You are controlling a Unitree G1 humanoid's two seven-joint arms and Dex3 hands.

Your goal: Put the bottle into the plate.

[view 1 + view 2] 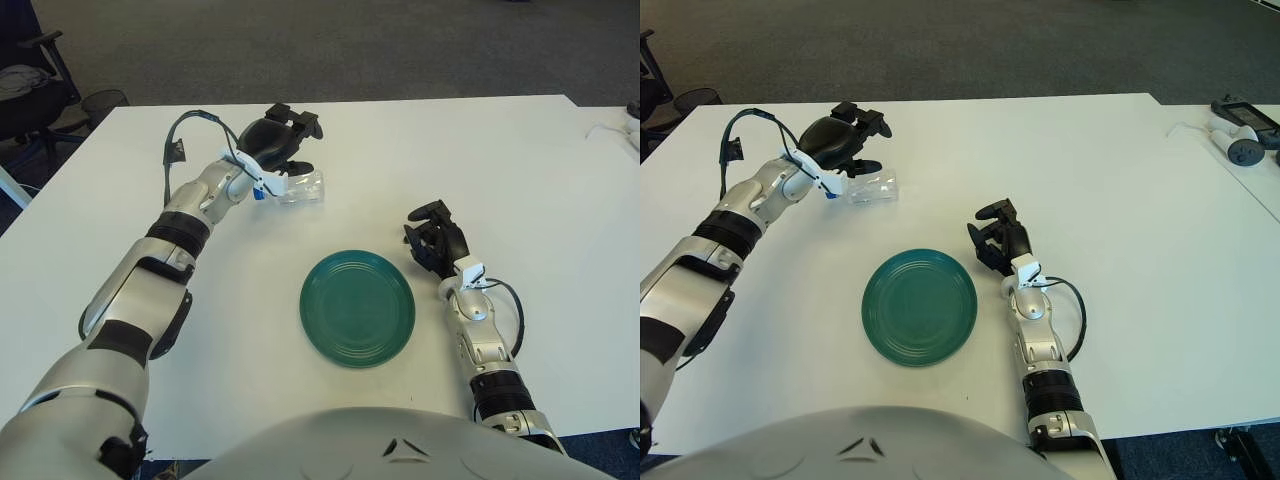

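Clear plastic bottle [300, 188] lies on its side on the table [520, 170], well beyond the green plate [357, 307]. Left hand [277, 143] hovers over it, fingers spread, gripping nothing; closing round it seems next. Right hand [436, 240] idles beside the plate.

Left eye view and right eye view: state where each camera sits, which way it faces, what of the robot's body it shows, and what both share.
Left eye view: on the head, looking forward and down at the white table; both arms and the torso's top edge show.
Right eye view: same head, slightly to the right, same downward aim; same arms and torso.
Shared: left hand over the clear bottle at the far left, green plate in the middle, right hand beside the plate's right.
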